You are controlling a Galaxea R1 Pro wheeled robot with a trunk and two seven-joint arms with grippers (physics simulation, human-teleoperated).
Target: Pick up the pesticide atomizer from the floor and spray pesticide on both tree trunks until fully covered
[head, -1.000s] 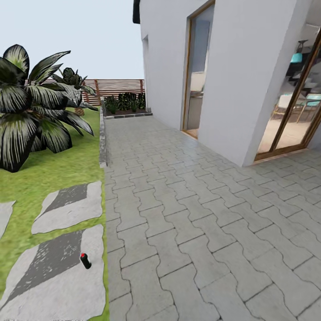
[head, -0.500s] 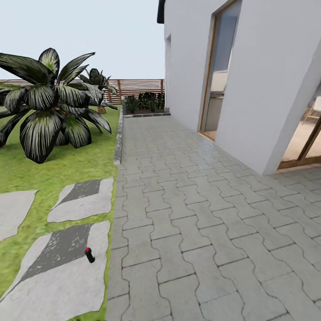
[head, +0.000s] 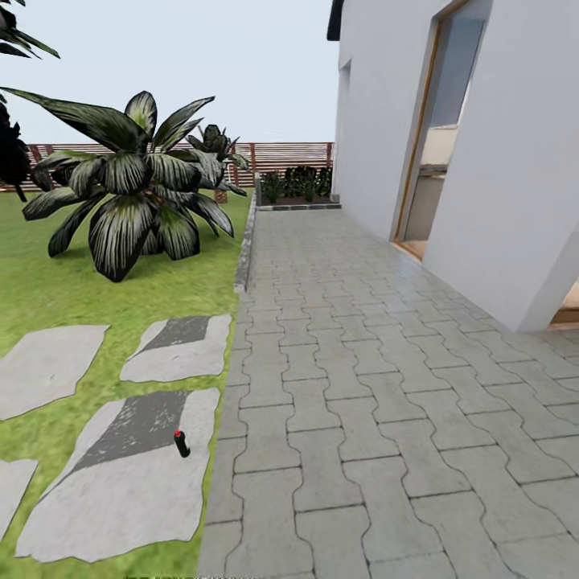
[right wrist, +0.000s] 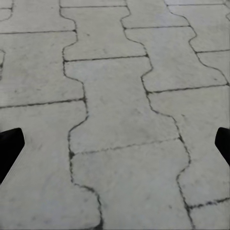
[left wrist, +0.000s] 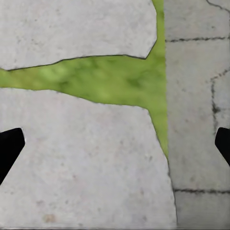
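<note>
The pesticide atomizer [head: 182, 443], one small black bottle with a red tip, stands upright on a flat pale grey stepping slab [head: 129, 490] with a darker rough patch, close to the slab's edge nearest the grey interlocking paving [head: 362, 386]. Four such irregular slabs show in the head view, set in the green lawn [head: 56, 281]. Beyond them stand two striped-leaf palms [head: 137, 193], a slatted reddish-brown fence [head: 281, 153] and a smooth white house wall [head: 498, 161]. The left tool [left wrist: 115, 143] hangs over a slab edged with grass, its dark fingertips spread wide at the frame's sides; the right tool [right wrist: 115, 143] is spread just as wide over bare paving. How far the bottle lies from either tool I cannot tell.
</note>
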